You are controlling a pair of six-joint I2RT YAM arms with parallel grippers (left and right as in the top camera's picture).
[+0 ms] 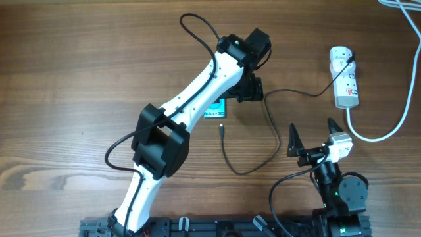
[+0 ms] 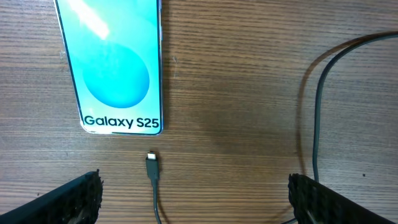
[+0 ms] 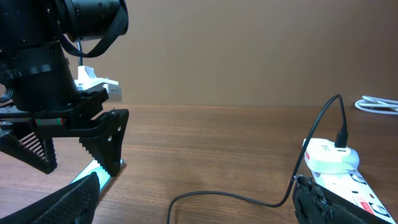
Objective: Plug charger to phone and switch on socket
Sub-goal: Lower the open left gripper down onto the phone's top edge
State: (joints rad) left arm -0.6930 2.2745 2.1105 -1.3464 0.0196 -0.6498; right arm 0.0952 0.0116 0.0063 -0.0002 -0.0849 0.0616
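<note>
1 thin black charger cable (image 2: 153, 177): metal tip below left gripper's (image 2: 196, 191) wide, empty jaws, pointing at flat turquoise-screened phone (image 2: 117, 62); right gripper (image 3: 196, 200) also open, empty.

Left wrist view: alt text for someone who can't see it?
A turquoise phone lies on the wooden table, the charger tip just short of its near end, unplugged. The left gripper is open, fingers at the bottom corners.

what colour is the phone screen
The phone has a bright turquoise screen, clearest in the left wrist view.
</note>
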